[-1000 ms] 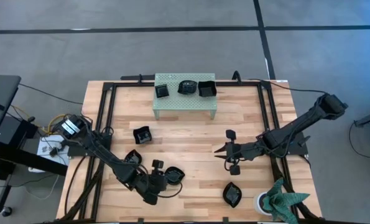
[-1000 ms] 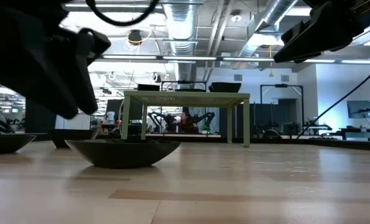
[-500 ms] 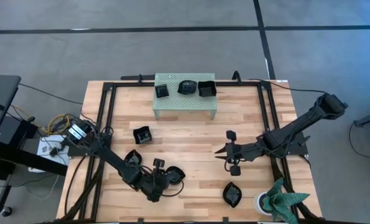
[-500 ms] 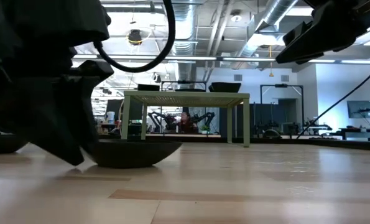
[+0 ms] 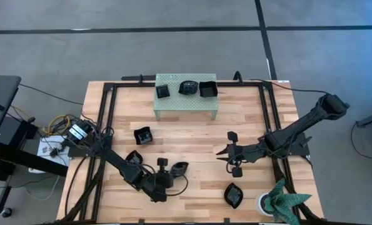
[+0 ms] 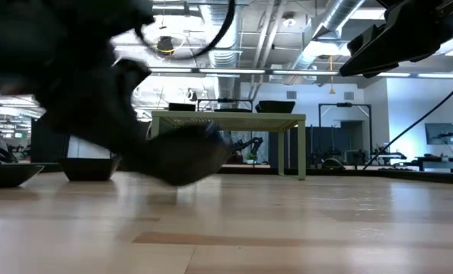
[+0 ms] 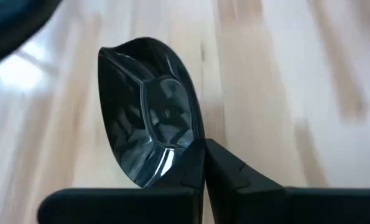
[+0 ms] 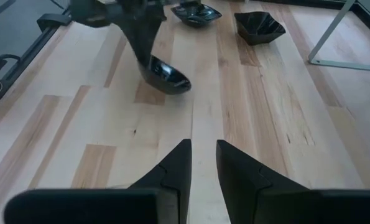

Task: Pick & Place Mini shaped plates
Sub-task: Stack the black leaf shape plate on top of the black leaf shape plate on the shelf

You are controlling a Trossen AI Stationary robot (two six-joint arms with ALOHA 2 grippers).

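Plate (image 7: pixel 148 118) pinched in left end effector (image 5: pixel 171 170), no writing legible

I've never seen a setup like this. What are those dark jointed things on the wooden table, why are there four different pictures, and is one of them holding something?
They are two robot arms, each ending in a two-finger gripper. One picture looks straight down from above, one looks level across the table top, and two come from cameras on the arms' wrists.

On the table lie small glossy black plates, for example a square one and one near the front edge. Three more sit on a pale green stand at the back.

The left gripper has shut on the rim of one plate and holds it tilted, off the wood; the low view shows it raised. The right gripper holds nothing and waits above the table, a narrow gap showing between its fingers.
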